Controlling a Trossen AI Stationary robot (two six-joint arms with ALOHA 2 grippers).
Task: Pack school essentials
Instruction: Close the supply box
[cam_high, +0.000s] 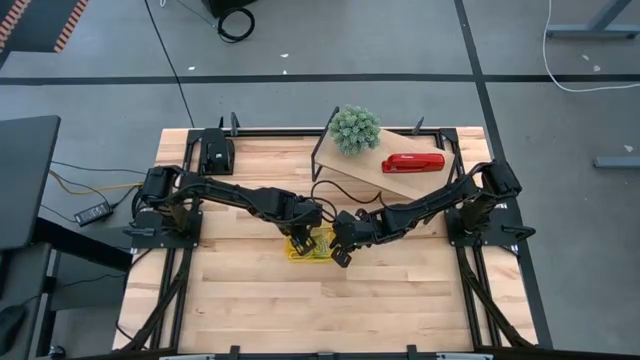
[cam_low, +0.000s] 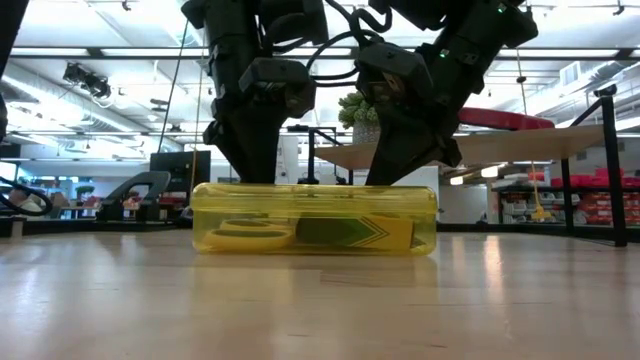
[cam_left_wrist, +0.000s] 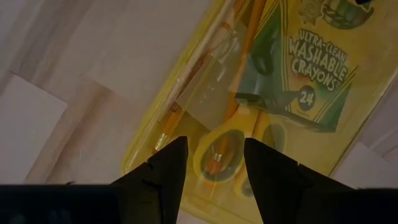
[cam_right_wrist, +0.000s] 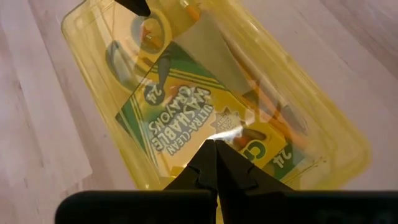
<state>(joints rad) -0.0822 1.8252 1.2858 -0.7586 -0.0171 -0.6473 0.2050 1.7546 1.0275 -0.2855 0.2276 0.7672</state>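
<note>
High view: I see the yellow case (cam_high: 308, 247) at the middle of the desk (cam_high: 250, 310), with the left gripper (cam_high: 303, 240) over its left end and the right gripper (cam_high: 342, 250) at its right end. A potted plant (cam_high: 355, 128) and a red stapler (cam_high: 413, 163) sit on a board at the far side.

Low view: The case (cam_low: 313, 217) lies flat on the desk; the crayon box (cam_low: 352, 232) and yellow scissors (cam_low: 250, 235) show through its wall.

Left wrist view: The left gripper (cam_left_wrist: 214, 163) is open above the scissors (cam_left_wrist: 227, 146). Orange pencils (cam_left_wrist: 249, 46) and the crayon box (cam_left_wrist: 311, 68) lie inside the case.

Right wrist view: The right gripper (cam_right_wrist: 214, 163) has its fingers closed together, holding nothing, above the crayon box (cam_right_wrist: 186, 115).
</note>
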